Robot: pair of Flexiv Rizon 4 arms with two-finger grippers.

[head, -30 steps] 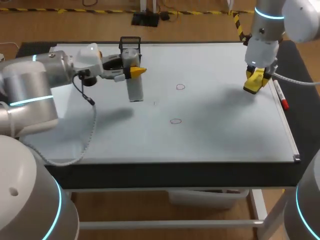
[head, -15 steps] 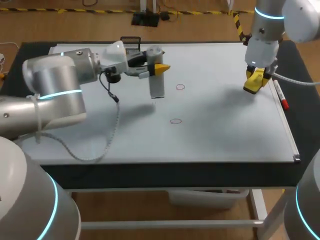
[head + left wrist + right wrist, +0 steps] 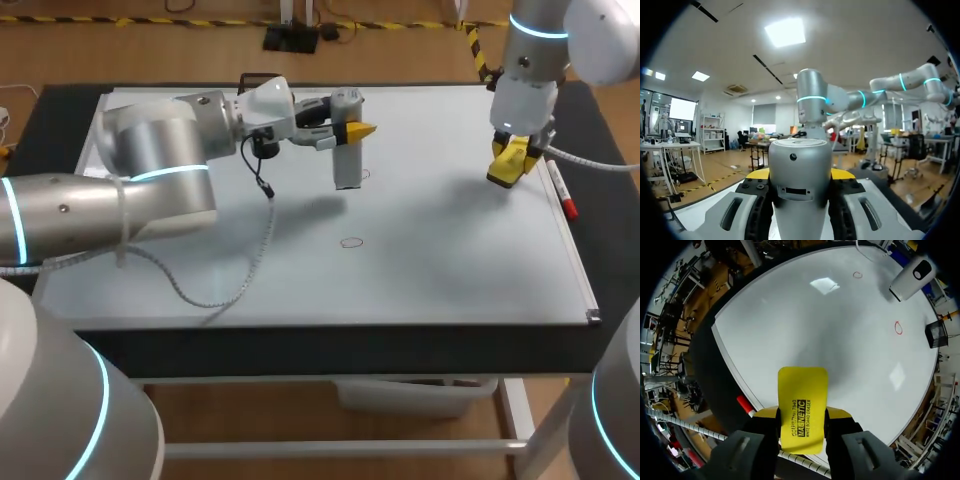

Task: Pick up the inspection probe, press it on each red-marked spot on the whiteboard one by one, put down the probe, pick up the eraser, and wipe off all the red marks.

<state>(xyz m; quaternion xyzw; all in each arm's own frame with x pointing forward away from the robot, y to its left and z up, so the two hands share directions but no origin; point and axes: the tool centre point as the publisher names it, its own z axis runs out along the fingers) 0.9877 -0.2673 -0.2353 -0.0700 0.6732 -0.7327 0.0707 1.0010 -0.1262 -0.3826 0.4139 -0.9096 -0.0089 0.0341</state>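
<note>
Now, surface: whiteboard (image 3: 430, 270) lying flat, two red rings (image 3: 351, 242) near its middle.
Edges: marker (image 3: 560, 190) at right rim; black holder (image 3: 258, 80) at far rim, contents unclear.
Left gripper (image 3: 351, 128): fingers clenched on upright grey probe (image 3: 346, 167), beside farther ring.
Right gripper (image 3: 802, 412): fingers grasping yellow eraser (image 3: 802, 387) over board's right side.

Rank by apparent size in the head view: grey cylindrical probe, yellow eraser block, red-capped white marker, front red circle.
1. grey cylindrical probe: largest, though it may be nearer the camera.
2-3. yellow eraser block and red-capped white marker: unsure; the marker is longer, the eraser wider.
4. front red circle: smallest.
</note>
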